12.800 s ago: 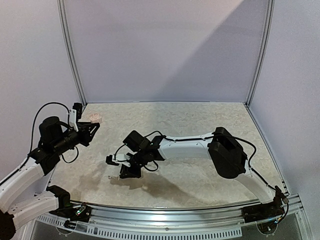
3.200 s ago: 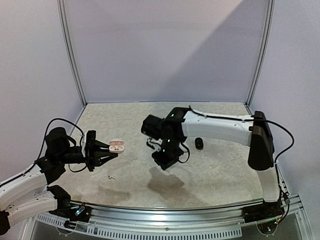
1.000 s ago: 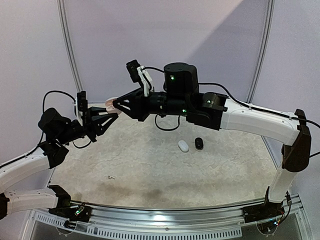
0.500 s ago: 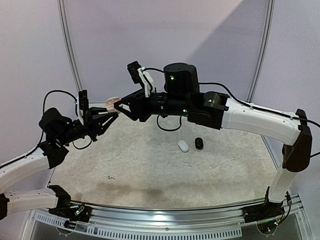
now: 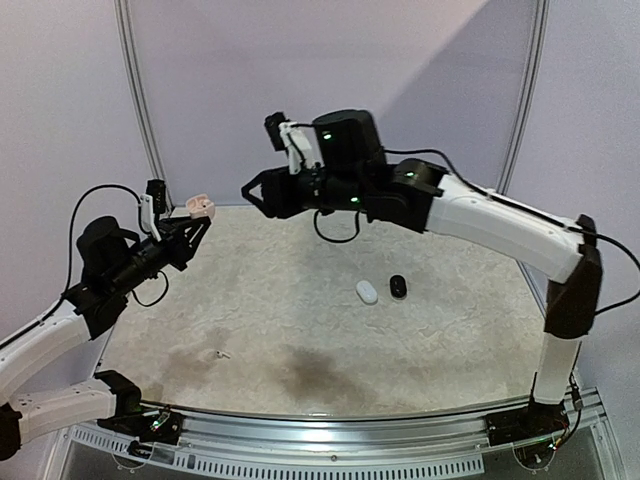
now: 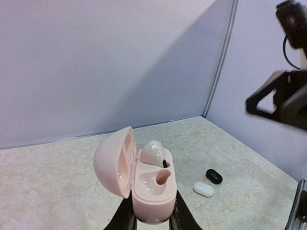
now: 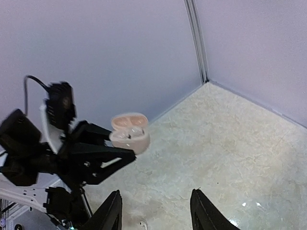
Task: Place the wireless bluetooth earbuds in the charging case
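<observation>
My left gripper point(image 5: 197, 222) is shut on an open pink charging case point(image 5: 200, 207) and holds it high over the table's back left. In the left wrist view the case point(image 6: 152, 191) stands upright between my fingers, lid swung left. A pale earbud point(image 6: 153, 152) sits in its far slot; the near slot point(image 6: 157, 179) is empty. My right gripper point(image 5: 252, 193) is open and empty, in the air a little right of the case. The right wrist view shows the case point(image 7: 129, 133) beyond its spread fingers point(image 7: 110, 211). A tiny white earbud point(image 5: 222, 354) lies on the table at the front left.
A white pebble-shaped case point(image 5: 366, 292) and a black one point(image 5: 398, 286) lie closed side by side right of centre, also in the left wrist view point(image 6: 203, 189) point(image 6: 214, 176). Walls and metal posts close the back and sides.
My right gripper has drawn back from the pink case to the right and stands open. My left gripper has carried the case a little left and up.
</observation>
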